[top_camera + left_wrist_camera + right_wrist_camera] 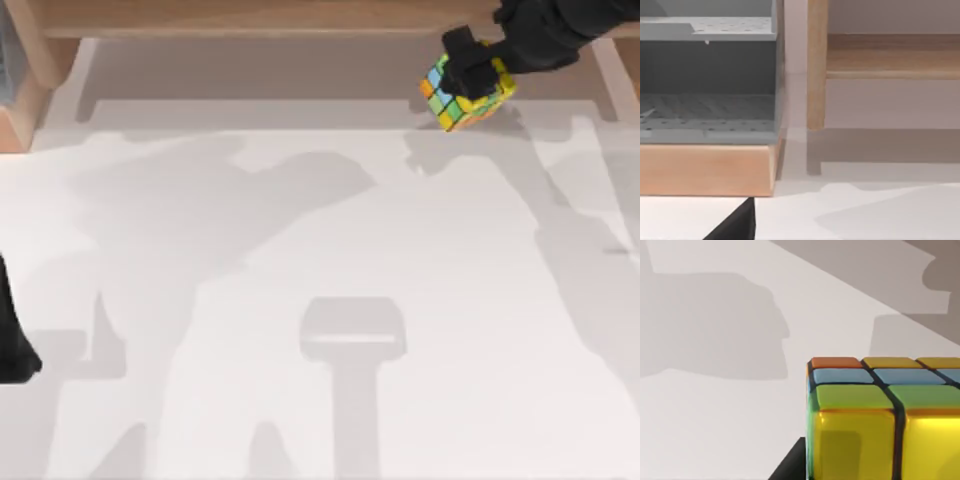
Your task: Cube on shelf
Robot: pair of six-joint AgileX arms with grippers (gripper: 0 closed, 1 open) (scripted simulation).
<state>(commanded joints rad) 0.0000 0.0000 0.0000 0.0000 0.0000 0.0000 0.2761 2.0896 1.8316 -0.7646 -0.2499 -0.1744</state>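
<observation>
Glossy plastic cube (466,92) clamped in right gripper (470,72) fingers near shelf (250,15).
Rigid, light, slick-faced; best gripped across opposite flat faces.

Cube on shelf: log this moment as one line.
right gripper: shut on cube, raised near shelf at the table's far right | cube not yet on shelf | left arm: parked at left edge

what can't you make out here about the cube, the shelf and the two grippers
- Cube: in the top view the right gripper covers its upper face, but I can tell it is lifted off the table.
- Shelf: the top view's upper edge cuts off its board.
- Left gripper: cut off at the top view's left edge, parked.
</observation>
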